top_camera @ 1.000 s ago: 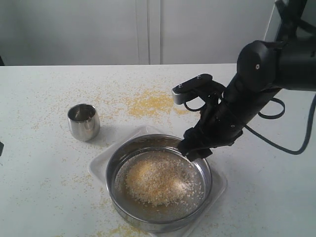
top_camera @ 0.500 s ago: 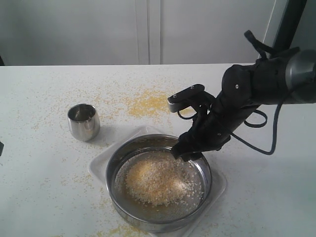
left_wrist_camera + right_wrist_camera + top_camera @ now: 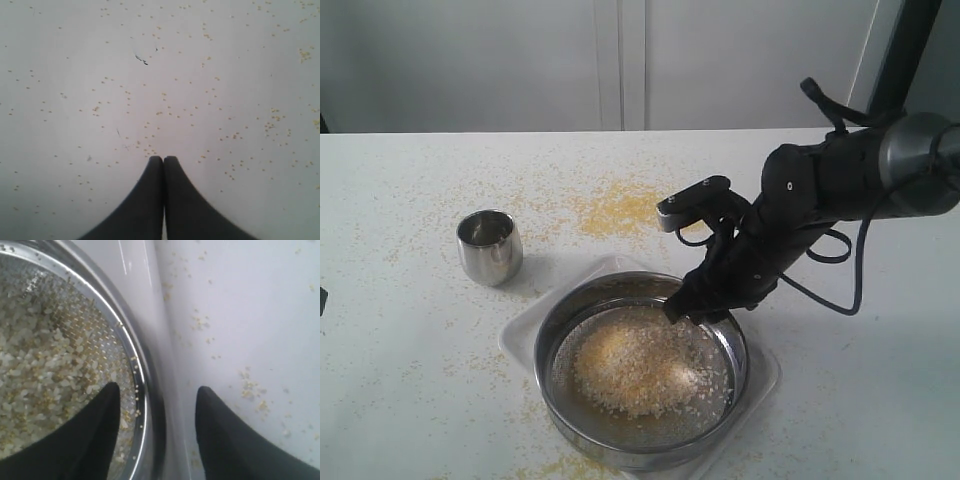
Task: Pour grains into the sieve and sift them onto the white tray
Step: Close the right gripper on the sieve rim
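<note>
Now right fingers [image 3: 95, 430] spread wide, straddling the sieve [image 3: 610, 450] rim, one over the grains [image 3: 645, 365]. Sieve sits on white tray [image 3: 767, 375]; left fingers [image 3: 145, 200] pressed together, empty, above table [image 3: 75, 75]

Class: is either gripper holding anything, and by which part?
Nothing is held. The right gripper stands open astride the rim of the sieve, one finger each side; the left gripper is shut, empty.
</note>
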`<state>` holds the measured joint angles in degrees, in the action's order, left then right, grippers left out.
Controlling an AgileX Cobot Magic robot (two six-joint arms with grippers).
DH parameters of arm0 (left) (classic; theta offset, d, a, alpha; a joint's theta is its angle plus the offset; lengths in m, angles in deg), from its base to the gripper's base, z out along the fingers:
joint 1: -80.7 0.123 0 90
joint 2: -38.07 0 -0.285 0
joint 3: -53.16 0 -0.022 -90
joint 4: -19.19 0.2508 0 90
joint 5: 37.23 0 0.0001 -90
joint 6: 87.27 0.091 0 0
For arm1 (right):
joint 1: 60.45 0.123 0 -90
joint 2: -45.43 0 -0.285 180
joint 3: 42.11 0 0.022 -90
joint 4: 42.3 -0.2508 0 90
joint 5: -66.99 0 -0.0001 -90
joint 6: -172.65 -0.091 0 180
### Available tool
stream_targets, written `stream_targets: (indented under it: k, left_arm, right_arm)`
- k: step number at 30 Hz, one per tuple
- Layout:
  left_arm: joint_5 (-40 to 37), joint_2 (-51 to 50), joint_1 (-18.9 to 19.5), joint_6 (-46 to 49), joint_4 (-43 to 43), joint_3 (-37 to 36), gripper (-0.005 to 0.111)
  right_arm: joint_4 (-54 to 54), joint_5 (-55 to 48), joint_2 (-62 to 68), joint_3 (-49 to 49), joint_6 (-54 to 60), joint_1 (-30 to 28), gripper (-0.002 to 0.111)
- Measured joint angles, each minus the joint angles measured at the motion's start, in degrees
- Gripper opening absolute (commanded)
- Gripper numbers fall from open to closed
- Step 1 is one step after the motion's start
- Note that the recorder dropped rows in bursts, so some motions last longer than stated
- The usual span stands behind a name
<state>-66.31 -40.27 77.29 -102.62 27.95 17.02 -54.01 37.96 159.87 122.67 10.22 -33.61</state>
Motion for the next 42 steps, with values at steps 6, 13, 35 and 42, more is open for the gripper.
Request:
stream_targets:
  k: [6, 13, 35, 42]
  left_arm:
    - [0.0, 0.0, 0.0, 0.0, 0.0, 0.0, 0.001]
    - [0.0, 0.0, 0.0, 0.0, 0.0, 0.0, 0.001]
    - [0.1, 0.0, 0.0, 0.0, 0.0, 0.0, 0.001]
    - [0.1, 0.0, 0.0, 0.0, 0.0, 0.0, 0.001]
  right_arm:
    - [0.0, 1.33, 0.89, 0.0, 0.0, 0.0, 0.044]
    - [0.0, 1.96, 0.89, 0.0, 0.0, 0.0, 0.044]
    - [0.65, 2.07, 2.37, 0.0, 0.0, 0.0, 0.037]
    - [0.65, 2.2, 2.37, 0.06, 0.0, 0.0, 0.013]
